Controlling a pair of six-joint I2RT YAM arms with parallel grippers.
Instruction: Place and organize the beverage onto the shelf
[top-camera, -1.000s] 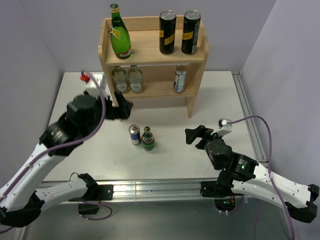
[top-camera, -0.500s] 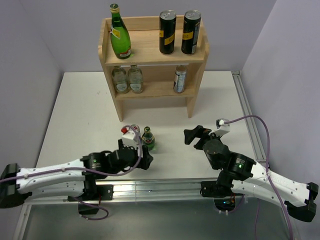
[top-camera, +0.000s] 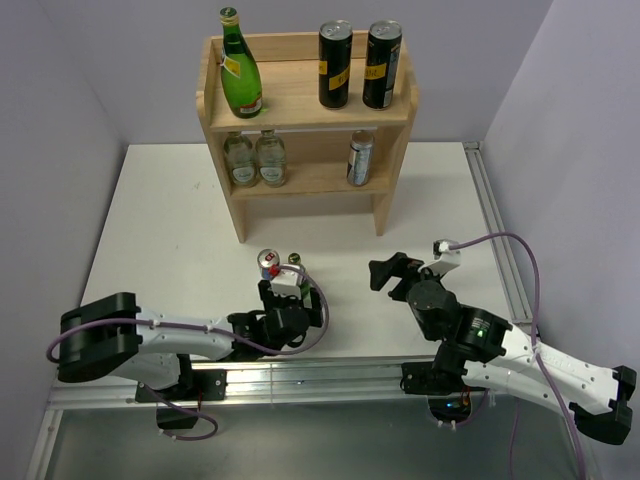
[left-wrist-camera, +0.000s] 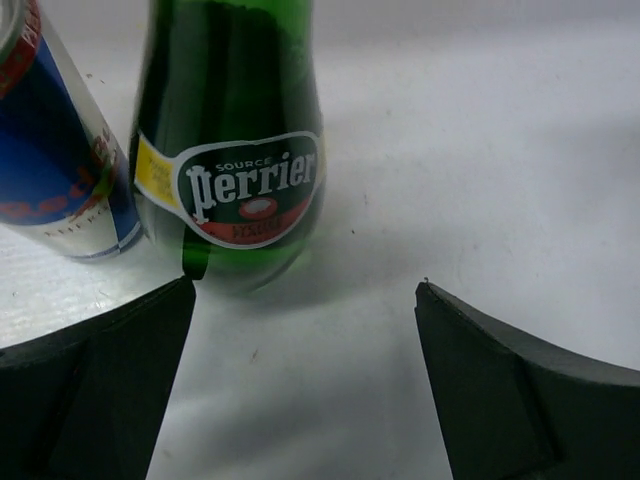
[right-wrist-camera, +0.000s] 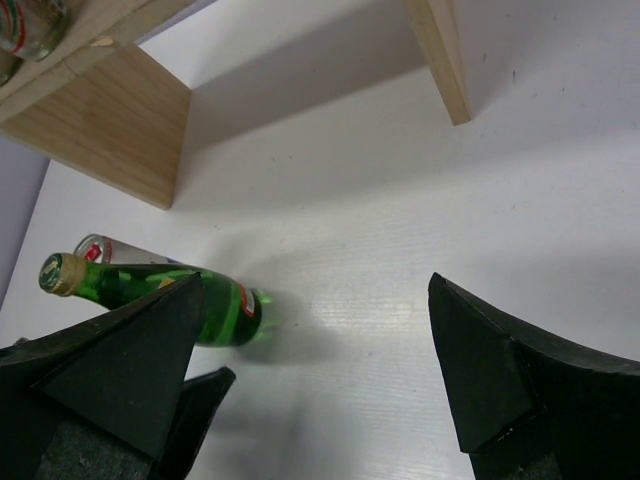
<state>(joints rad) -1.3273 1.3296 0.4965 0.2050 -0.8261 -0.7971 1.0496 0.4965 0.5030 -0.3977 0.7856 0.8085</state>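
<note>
- Wide apart at the left fingers (left-wrist-camera: 100, 380), gripping nothing; just ahead, a green bottle (left-wrist-camera: 235, 150) upright on the desk (top-camera: 170, 230), a slim blue-and-silver can (left-wrist-camera: 50, 170) close at its left.
- Equally wide at the right fingers (right-wrist-camera: 520, 400), empty, off to the right of that pair.
- Already up on the shelf (top-camera: 300, 118): top board, another green bottle (top-camera: 240, 65) left, two black cans (top-camera: 335, 65) right; lower board, two clear bottles and a second slim can (top-camera: 360, 158).
- Six of eight shelved, seemingly; left to do, the pair on the desk.

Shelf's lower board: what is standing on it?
A clear bottle, another clear bottle and a slim can; the top board hides anything standing farther back.
</note>
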